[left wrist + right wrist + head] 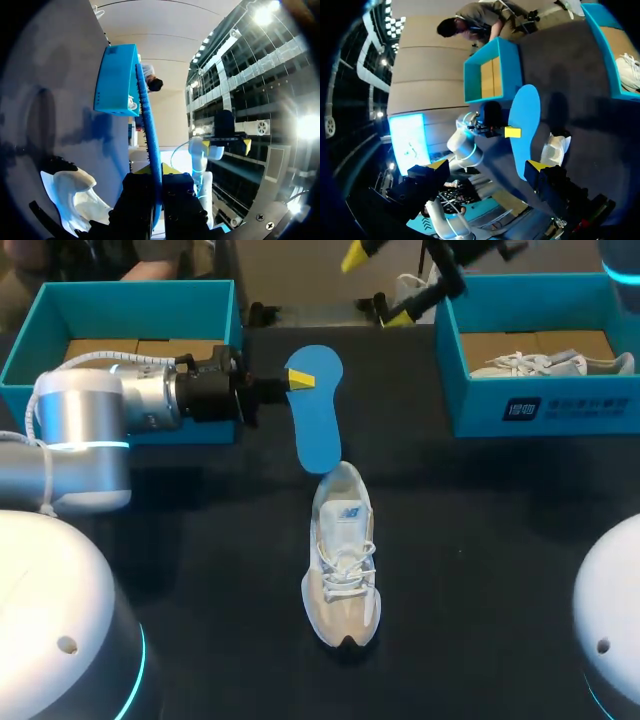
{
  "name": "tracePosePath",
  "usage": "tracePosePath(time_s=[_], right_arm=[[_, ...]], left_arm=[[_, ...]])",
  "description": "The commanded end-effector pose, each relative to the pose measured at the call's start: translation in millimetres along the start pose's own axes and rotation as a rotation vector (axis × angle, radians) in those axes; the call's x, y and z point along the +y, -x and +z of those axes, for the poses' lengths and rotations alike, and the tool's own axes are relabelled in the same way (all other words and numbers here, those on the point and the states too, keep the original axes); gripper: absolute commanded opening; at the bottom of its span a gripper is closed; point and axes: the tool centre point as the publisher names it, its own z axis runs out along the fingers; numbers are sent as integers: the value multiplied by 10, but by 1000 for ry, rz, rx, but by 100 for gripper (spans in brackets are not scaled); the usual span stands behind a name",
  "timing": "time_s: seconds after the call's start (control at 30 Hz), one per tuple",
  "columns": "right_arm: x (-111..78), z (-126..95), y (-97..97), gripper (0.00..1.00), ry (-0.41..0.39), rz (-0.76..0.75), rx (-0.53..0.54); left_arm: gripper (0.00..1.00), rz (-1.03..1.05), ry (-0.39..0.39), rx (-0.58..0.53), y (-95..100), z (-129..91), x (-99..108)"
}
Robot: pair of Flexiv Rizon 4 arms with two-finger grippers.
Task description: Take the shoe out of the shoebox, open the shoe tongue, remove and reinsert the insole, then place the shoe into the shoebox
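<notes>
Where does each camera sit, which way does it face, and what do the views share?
Head view: above and behind, facing down on the table; left arm and right gripper show.
Left wrist view: on the left wrist, facing along the left fingers, shut on the insole.
Right wrist view: on the right wrist, facing the insole past the open right fingers.
All three share insole and shoe.

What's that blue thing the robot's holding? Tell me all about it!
It is an insole: flat, thin, bright blue, foam-like and foot-shaped. The left end effector pinches its wider end, holding it flat side up over the dark table. Its narrower end points at the heel of the white shoe; whether they touch is unclear.
</notes>
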Motion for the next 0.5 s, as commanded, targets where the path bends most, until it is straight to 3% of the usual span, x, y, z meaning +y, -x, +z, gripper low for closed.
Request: tracePosePath(time_s=[0.03,0.5], right_arm=[[31,24,-107,100,-48,3,-602],[-29,280,-189,100,48,96,-808]], left_arm=[[0,0,-1,-1,1,0,7],[0,0,-1,-1,1,0,7]])
